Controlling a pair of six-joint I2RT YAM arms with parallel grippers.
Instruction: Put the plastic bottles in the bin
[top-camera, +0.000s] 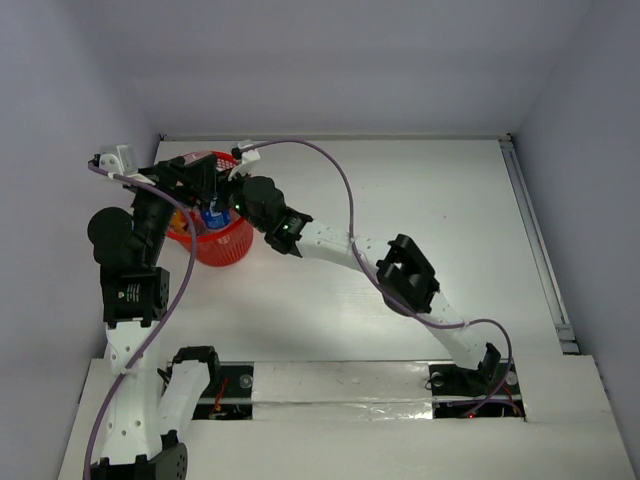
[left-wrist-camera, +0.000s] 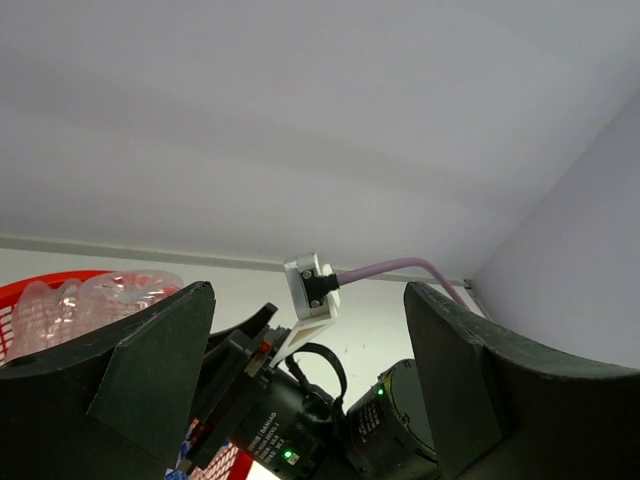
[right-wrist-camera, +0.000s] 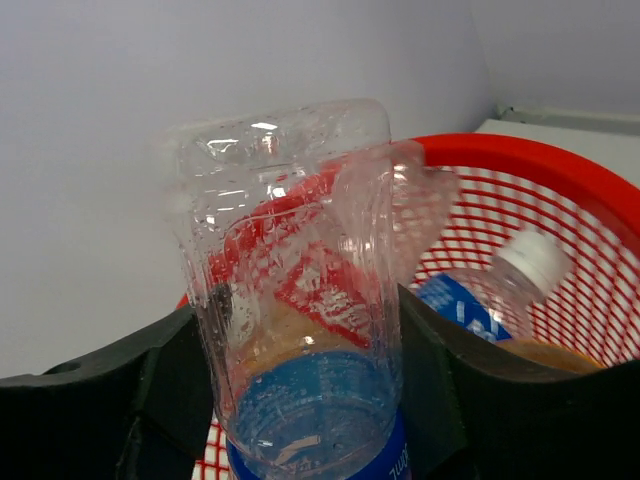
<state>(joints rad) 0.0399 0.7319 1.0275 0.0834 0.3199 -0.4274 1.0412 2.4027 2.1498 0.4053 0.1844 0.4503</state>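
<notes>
On the white table (top-camera: 420, 200), walled by pale grey panels (top-camera: 350, 60), the red mesh bin (top-camera: 228, 252) stands far left, the right gripper (right-wrist-camera: 300, 385) above it clenched on a clear blue-labelled bottle (right-wrist-camera: 290, 240), a white-capped bottle (right-wrist-camera: 510, 285) inside it, and the left gripper (left-wrist-camera: 308, 300) spread empty at its rim.

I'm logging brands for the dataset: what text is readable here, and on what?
Nothing legible.
Blue label on held bottle: white print cut off, unreadable.
Blue label on second bottle in the bin: blurred.
White print on motor sticker: too small.
</notes>
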